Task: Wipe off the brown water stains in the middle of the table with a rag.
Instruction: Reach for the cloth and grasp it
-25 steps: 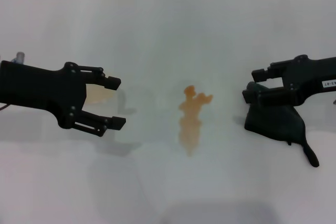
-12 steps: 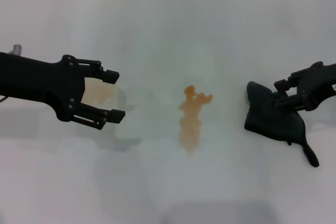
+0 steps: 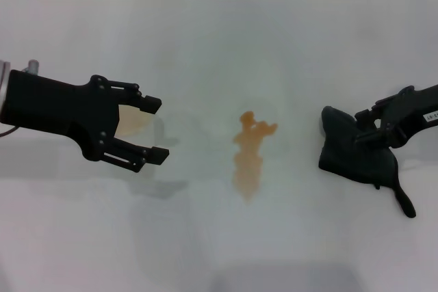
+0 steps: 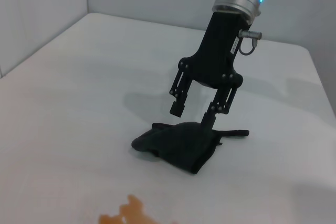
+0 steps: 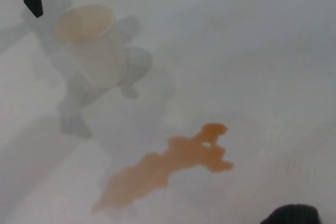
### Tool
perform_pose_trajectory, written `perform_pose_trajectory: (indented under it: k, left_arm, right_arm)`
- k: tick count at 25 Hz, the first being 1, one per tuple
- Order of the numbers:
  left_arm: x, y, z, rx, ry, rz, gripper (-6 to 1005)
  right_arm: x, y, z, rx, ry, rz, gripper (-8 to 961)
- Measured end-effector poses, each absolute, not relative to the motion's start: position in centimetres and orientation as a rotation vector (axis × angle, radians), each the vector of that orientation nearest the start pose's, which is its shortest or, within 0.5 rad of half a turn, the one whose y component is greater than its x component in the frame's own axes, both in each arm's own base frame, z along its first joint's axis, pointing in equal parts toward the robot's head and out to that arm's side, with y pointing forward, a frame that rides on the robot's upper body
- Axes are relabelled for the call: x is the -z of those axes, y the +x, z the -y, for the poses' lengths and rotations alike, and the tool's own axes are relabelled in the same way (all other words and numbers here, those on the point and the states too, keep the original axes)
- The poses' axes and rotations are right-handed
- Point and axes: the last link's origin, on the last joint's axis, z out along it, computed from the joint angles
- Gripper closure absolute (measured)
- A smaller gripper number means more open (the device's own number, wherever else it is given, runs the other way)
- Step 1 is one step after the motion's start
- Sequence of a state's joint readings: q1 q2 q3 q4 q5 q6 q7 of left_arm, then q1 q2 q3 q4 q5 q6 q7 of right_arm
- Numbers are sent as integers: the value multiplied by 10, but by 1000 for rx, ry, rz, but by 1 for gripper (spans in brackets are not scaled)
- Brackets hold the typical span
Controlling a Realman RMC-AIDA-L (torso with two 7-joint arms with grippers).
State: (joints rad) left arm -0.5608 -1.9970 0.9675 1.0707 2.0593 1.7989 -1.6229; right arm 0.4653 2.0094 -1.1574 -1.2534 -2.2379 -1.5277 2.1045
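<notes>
Dark, nearly black bunched rag (image 3: 356, 158) sits on the white table (image 3: 219, 39) right under the right gripper (image 4: 192, 114), jaws spread and not pinching it yet, well right of the upright orange-brown stain (image 3: 249, 157), while the left gripper (image 3: 153, 128), jaws also spread, hovers far left.

The head view looks steeply down on the desk (image 3: 219, 39) from the near side, taking in both arms. The left wrist view looks low across toward the right tool (image 4: 193, 113) and rag (image 4: 176, 144) — fairly close. The right wrist view faces left, close over the brown water stains (image 5: 168, 166) and a cup (image 5: 92, 43). All three share the stains.
</notes>
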Motion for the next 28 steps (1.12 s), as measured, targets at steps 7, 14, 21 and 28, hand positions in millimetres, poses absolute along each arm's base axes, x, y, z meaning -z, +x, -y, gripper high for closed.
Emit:
perform_pose_trajectory:
  k: [7,14,21,28]
  left_arm:
    - [-46,-205,-333,278,-3077,257,119]
    - [-45,-205,-333,279,-3077,256,120]
    - [-45,-206,-332,278,-3074,258,120]
    - [-44,-206,-332,282,-3068,253,120]
  right_arm:
    - [-30,227,-346,90,-2761,-783,344]
    - [-22,230,-350,108,-2753,-786,344]
    - [-18,231,-353,111,-2740,-779,343]
    - [-22,226,-355,101,-2730,-760,343]
